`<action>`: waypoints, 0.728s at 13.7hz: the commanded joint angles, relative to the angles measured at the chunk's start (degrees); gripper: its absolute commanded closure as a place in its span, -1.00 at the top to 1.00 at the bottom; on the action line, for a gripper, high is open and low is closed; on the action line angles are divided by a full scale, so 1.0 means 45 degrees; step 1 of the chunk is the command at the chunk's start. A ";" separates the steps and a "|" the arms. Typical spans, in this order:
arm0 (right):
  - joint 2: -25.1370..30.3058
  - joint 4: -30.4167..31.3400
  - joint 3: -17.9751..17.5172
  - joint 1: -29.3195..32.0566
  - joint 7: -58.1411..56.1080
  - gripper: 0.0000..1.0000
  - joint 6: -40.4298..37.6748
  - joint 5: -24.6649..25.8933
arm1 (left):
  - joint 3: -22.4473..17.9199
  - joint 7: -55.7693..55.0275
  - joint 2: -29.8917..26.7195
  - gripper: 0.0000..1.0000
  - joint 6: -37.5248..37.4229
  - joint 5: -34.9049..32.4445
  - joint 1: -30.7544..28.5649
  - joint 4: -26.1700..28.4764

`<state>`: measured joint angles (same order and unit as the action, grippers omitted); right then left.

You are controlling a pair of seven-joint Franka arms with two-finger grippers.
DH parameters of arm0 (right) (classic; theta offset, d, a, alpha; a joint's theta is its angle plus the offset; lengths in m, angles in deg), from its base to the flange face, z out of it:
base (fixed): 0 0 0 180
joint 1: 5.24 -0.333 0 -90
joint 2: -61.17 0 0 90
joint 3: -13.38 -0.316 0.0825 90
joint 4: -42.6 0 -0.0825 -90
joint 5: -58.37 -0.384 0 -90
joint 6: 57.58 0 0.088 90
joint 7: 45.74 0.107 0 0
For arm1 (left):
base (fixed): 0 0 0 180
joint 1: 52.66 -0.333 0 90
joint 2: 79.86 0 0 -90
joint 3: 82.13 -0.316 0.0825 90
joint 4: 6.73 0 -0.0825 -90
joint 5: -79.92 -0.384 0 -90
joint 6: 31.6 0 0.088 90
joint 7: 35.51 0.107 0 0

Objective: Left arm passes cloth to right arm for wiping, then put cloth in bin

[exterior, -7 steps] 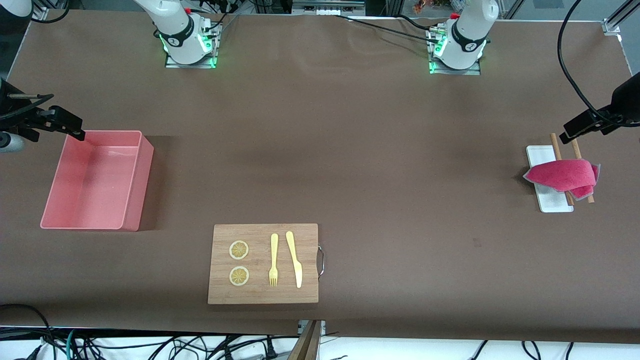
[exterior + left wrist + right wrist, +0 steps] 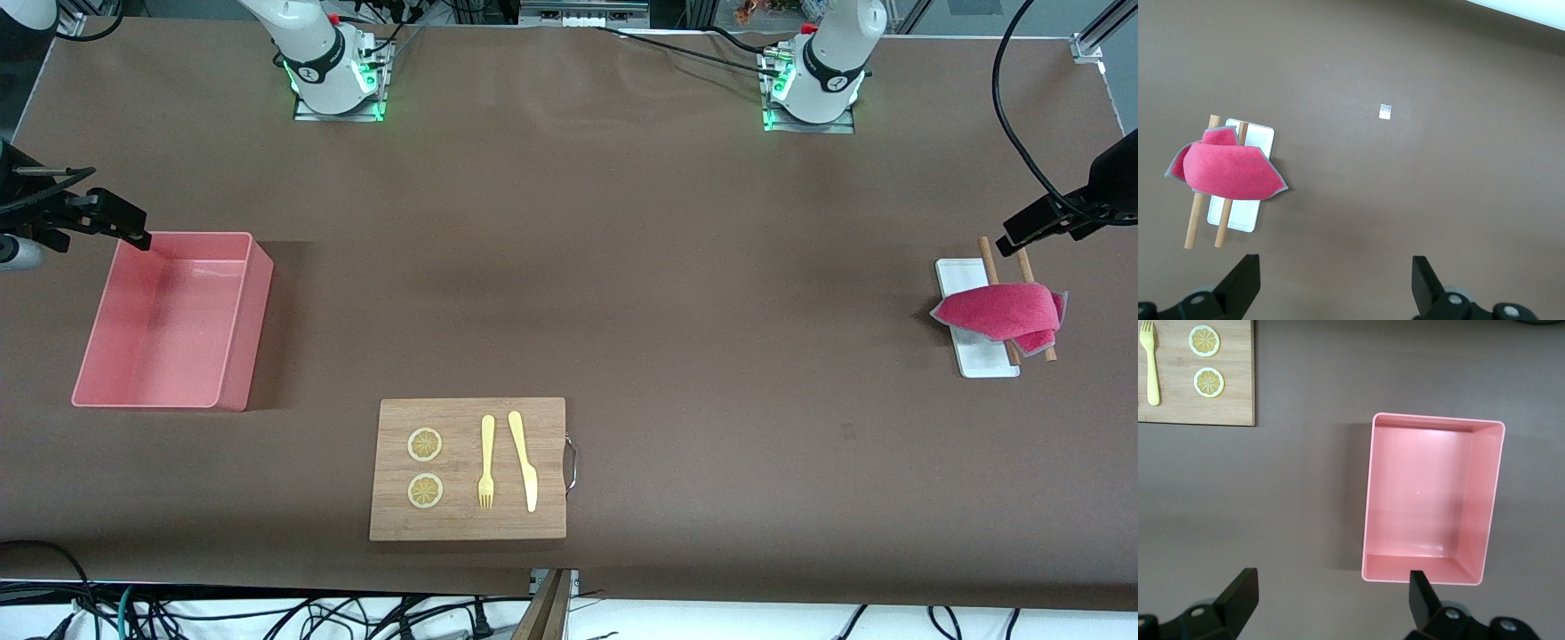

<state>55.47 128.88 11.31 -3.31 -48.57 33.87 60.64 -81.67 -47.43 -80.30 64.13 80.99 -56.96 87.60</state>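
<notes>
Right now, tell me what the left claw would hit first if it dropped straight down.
Probably bare table. The open left claw points down beside the cloth, not over it, though depth is unclear.

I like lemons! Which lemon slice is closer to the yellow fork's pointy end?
The lemon slice nearer the front camera; it lies beside the fork's prongs, the other beside its handle.

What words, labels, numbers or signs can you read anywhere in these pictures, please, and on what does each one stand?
None can be read.
Round marks on the two arm bases: too small to read.
Small white tag on the table: shows no legible text.
The cloth, white tray, bin, cutting board, fork and knife carry no writing.
</notes>
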 commanded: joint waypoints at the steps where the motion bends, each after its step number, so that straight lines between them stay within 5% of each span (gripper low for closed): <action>1: -0.0101 -0.0226 -0.0008 0.0020 -0.0036 1.00 -0.0029 -0.0133 | -0.0025 0.0266 0.0117 1.00 -0.0003 0.0153 -0.0059 -0.0278; 10: -0.0121 -0.0226 0.0012 0.0020 -0.0094 1.00 -0.0029 -0.0133 | 0.0053 0.0266 0.0293 1.00 0.0094 0.0094 -0.0019 -0.0298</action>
<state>55.43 128.88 11.31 -3.31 -48.57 33.88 60.64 -81.63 -47.43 -79.94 64.47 80.99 -56.97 87.59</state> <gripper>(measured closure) 0.000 0.000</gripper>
